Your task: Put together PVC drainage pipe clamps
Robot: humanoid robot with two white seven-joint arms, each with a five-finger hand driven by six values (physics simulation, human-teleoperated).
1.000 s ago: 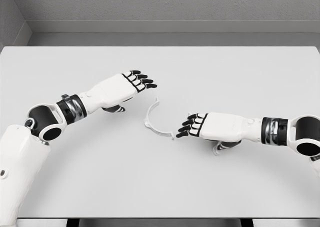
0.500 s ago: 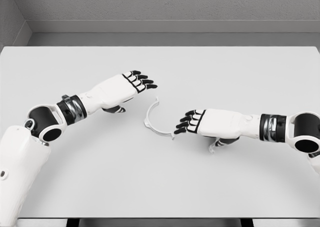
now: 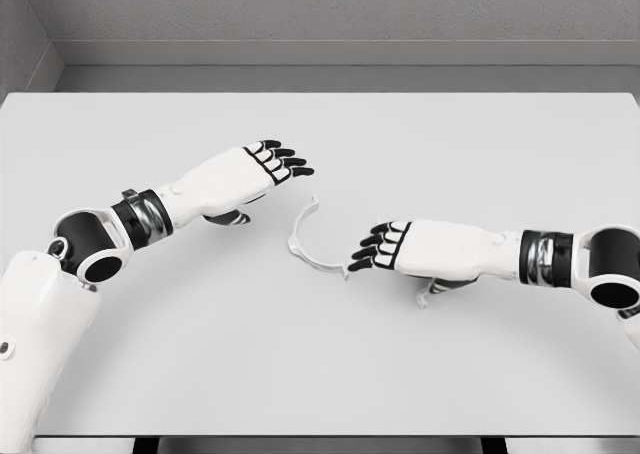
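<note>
A white half-ring pipe clamp (image 3: 304, 239) lies on the white table (image 3: 320, 354) near the middle, its open side facing right. My left hand (image 3: 270, 162) hovers up and to the left of it, fingers stretched out and holding nothing. My right hand (image 3: 378, 246) is just right of the clamp's lower end, fingertips (image 3: 360, 259) close to it, open and holding nothing. A second small white clamp part (image 3: 430, 292) shows partly under the right palm; most of it is hidden.
A grey wall and ledge (image 3: 320, 59) run behind the table's far edge. The table's front edge (image 3: 320, 436) lies near the bottom of the view.
My right hand has edged slightly left over the last second; the small part under it shifted along. The left hand and the half-ring clamp have stayed nearly still.
</note>
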